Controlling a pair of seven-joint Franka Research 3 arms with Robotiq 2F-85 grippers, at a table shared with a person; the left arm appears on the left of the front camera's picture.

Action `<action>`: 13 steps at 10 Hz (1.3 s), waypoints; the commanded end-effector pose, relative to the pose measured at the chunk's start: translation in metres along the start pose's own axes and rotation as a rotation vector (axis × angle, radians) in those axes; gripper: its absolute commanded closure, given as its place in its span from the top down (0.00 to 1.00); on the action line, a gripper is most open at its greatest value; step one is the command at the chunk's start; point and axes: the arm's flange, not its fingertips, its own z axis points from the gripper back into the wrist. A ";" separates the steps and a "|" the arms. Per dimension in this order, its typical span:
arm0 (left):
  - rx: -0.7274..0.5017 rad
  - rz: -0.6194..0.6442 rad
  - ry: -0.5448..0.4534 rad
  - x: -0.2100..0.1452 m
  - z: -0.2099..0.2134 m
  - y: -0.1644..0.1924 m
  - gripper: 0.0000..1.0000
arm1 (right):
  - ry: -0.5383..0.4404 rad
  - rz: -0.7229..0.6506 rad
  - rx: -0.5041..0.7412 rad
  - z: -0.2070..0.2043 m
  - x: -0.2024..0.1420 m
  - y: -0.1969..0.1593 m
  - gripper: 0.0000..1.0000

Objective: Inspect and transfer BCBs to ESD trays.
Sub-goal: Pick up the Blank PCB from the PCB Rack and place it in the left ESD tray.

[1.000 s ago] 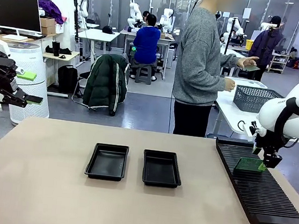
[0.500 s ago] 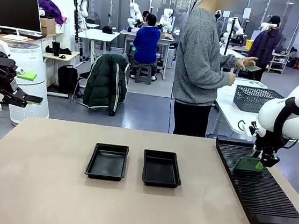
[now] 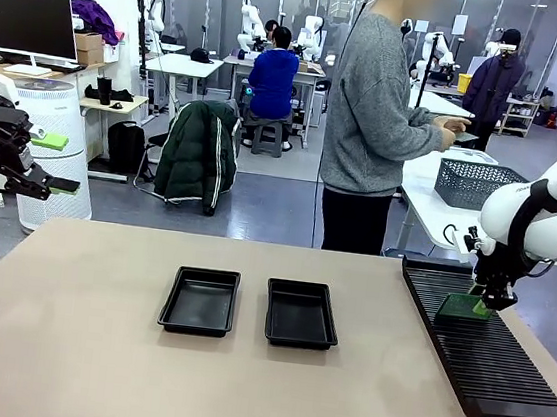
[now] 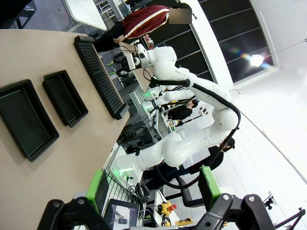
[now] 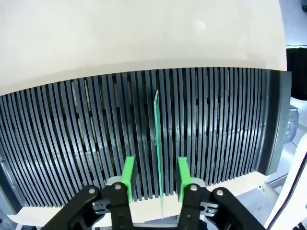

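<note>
Thin green BCB [image 3: 464, 308] upright on edge in a slot of the black ribbed rack [image 3: 500, 380] at the right of the table [image 3: 72, 346], well apart from two shallow black round-cornered ESD trays [image 3: 200, 300] lying flat side by side mid-table.

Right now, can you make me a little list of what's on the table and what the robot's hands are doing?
ESD trays: two, side by side mid-table, empty
rack: on the table's right side
BCB: upright in a rack slot
right gripper: open, pads either side of the BCB, not touching
left gripper: open, holding nothing
</note>
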 end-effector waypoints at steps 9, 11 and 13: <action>0.000 0.001 -0.001 0.000 0.002 -0.001 1.00 | -0.010 0.011 -0.001 -0.003 -0.008 -0.003 0.03; 0.000 0.001 -0.001 0.000 0.002 -0.001 1.00 | -0.010 0.003 -0.002 -0.004 -0.009 -0.005 0.00; 0.000 0.001 -0.001 0.000 0.002 -0.001 1.00 | -0.004 -0.006 0.001 -0.004 -0.010 -0.006 0.00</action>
